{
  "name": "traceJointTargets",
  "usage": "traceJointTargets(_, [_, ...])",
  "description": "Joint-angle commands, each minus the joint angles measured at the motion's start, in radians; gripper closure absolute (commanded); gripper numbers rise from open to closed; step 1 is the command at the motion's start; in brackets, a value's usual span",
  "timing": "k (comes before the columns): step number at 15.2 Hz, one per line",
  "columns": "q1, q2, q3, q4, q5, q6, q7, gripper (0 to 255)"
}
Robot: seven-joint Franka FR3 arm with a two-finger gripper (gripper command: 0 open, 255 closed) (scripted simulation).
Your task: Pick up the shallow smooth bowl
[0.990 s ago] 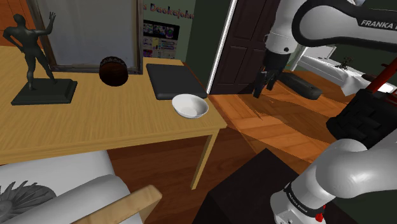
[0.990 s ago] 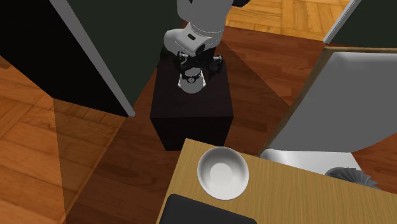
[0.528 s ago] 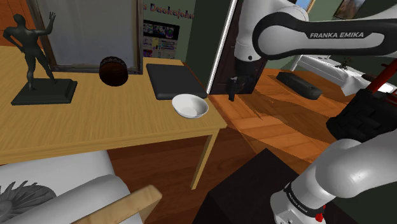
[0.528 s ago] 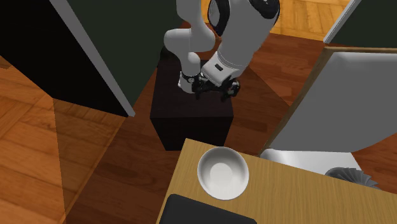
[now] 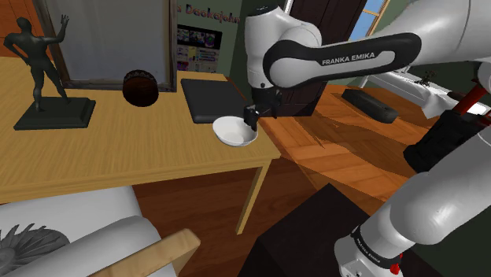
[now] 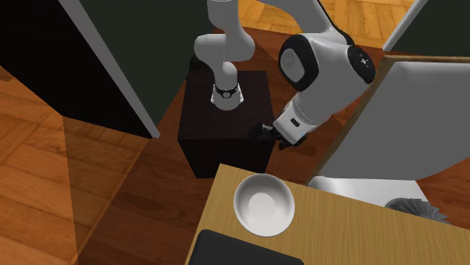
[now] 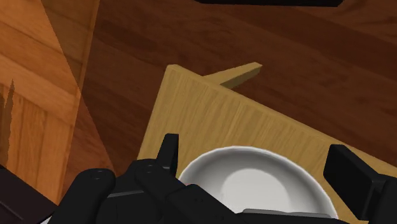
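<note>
Now | one white bowl point(image 5: 235, 131) | two fingers point(image 7: 348, 173) apart | one table point(image 5: 142, 153)

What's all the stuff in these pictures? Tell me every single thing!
bowl: one, white, near the table's corner
table: one, light wood, under the bowl
flat pad: one, black, on the table just behind the bowl
round pot: one, dark brown, farther back on the table
statue: one, dark figure on a square base, on the table at the shoulder view's left
framed panel: one, wooden frame with grey inside, at the table's back
armchair: one, pale grey with a wooden arm, in front of the table
stand: one, black box, on the wooden floor
arm: one, white with dark joints, reaching over the table's corner
fingers: two, black, standing apart, by the bowl
</note>
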Motion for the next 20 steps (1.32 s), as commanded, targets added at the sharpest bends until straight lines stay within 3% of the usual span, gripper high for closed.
traceJointTargets(1, [0.004, 0.101, 0.02, 0.072, -0.061, -0.005, 0.058, 0])
traceJointTargets(6, [0.061, 0.343, 0.036, 0.263, -0.207, -0.053, 0.187, 0])
traceJointTargets(13, [0.199, 0.687, -0.014, 0.614, -0.373, -0.17, 0.276, 0])
traceJointTargets(20, [0.204, 0.73, -0.025, 0.597, -0.39, -0.121, 0.304, 0])
